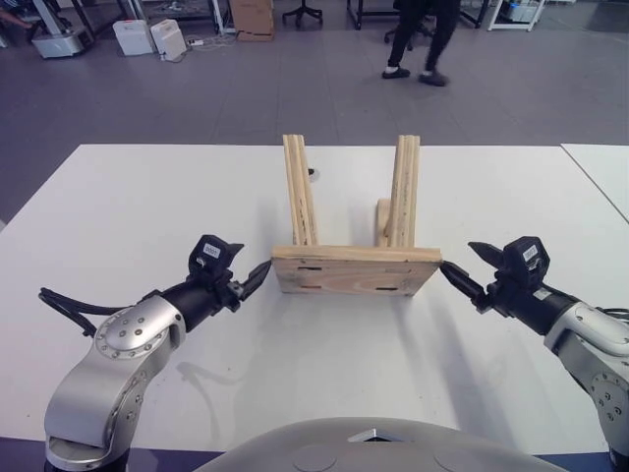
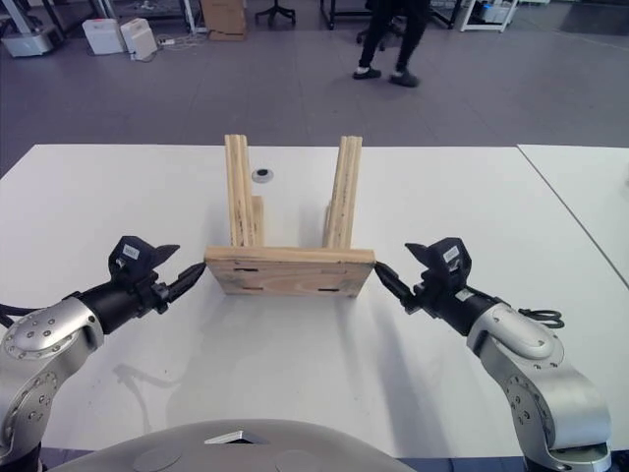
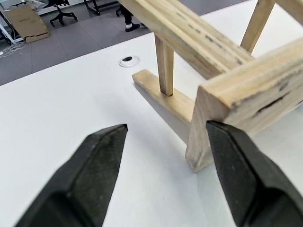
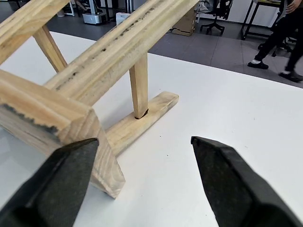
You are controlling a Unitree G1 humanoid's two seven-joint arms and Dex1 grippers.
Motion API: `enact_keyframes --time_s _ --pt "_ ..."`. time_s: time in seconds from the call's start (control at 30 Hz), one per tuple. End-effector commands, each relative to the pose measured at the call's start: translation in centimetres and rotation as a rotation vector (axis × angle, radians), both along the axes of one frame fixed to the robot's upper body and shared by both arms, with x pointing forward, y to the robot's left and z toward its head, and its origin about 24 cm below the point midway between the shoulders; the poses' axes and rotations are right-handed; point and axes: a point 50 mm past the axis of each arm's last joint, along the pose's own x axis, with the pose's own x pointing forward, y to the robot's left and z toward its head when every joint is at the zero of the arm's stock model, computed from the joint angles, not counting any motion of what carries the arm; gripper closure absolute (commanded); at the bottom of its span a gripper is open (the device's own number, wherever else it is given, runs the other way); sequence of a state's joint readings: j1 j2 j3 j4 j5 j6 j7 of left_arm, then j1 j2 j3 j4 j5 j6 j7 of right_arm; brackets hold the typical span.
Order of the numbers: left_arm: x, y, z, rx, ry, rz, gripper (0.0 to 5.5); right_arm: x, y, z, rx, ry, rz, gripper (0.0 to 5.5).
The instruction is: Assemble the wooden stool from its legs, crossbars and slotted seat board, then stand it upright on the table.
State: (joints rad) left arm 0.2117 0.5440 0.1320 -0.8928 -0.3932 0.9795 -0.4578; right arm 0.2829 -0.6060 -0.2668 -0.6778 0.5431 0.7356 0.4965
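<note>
Where stool [image 1: 354, 268] lies sideways, left gripper [image 1: 254, 261], right gripper [image 1: 457, 258] flanking it

Stool [image 1: 354, 267] on its side mid-table [image 1: 138, 197], legs pointing away, between left gripper [image 1: 254, 260] and right gripper [image 1: 458, 258]

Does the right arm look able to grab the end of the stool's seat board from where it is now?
Probably yes. The right gripper is open and sits just beside the end of the seat board, with only bare table between them.
</note>
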Motion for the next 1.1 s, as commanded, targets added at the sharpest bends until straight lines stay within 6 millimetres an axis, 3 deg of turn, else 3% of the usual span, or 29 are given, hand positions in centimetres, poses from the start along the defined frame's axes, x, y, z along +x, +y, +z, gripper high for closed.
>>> enact_keyframes --time_s 0.03,0.1,0.17,0.23,0.37,0.5,0.77,0.93,1.03,1.1 --pt "0.7 4.2 -1.4 0.246 0.033 -0.019 2.41 1.4 -3.8 -0.6 -0.116 0.019 0.031 1.82" --pt "2.0 5.4 -1.0 0.230 0.010 -0.109 2.41 2.0 -5.1 -0.6 -0.140 0.073 0.201 1.82" --pt "2.7 4.9 -0.8 0.095 0.011 -0.265 2.41 2.9 -4.8 -0.6 -0.117 0.114 0.375 1.82" --pt "3.3 4.4 -1.2 0.052 0.040 -0.421 2.41 4.3 -3.6 -0.7 -0.092 0.130 0.528 1.82" --pt "6.5 2.3 -1.5 0.016 -0.006 -0.572 2.41 7.0 -0.8 -0.3 -0.056 0.119 0.705 1.82" --pt "8.1 0.7 -2.3 -0.013 -0.013 -0.636 2.41 7.7 0.1 -1.0 -0.070 0.147 0.779 1.82" --pt "7.8 1.6 -3.8 0.031 0.123 -0.799 3.60 8.1 1.0 -0.7 -0.013 0.098 0.818 3.11" --pt "8.4 0.7 -3.2 -0.003 0.065 -0.839 4.05 8.1 1.0 -0.9 -0.017 0.106 0.840 3.75" --pt "9.0 0.7 -1.4 -0.100 0.015 -0.822 4.05 9.2 2.2 2.0 0.121 0.030 0.851 3.78" --pt "9.6 0.7 3.7 -0.283 -0.018 -0.822 4.05 10.1 2.6 6.7 0.219 0.032 0.919 3.78"
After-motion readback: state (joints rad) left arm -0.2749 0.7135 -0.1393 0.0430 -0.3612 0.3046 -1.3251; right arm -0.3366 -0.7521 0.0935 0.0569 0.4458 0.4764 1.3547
